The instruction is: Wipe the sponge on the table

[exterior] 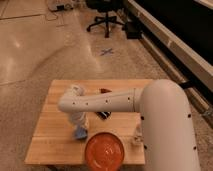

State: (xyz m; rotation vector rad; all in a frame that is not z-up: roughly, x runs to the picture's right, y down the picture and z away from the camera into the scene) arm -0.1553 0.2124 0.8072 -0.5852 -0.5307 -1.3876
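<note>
A small light-blue sponge (pixel 80 132) lies on the light-brown plank table (pixel 52 136), just left of the orange plate. My white arm reaches from the right across the tabletop, and my gripper (pixel 78 124) points straight down onto the sponge, pressing it against the wood. The wrist housing hides the fingers.
An orange plate (pixel 104 151) sits at the table's near edge, right of the sponge. A black ribbed block (pixel 103 114) lies partly under my forearm, with a small dark red item (pixel 104 90) behind it. A small pale object (pixel 136 139) stands near the right edge. An office chair (pixel 106 15) stands far back.
</note>
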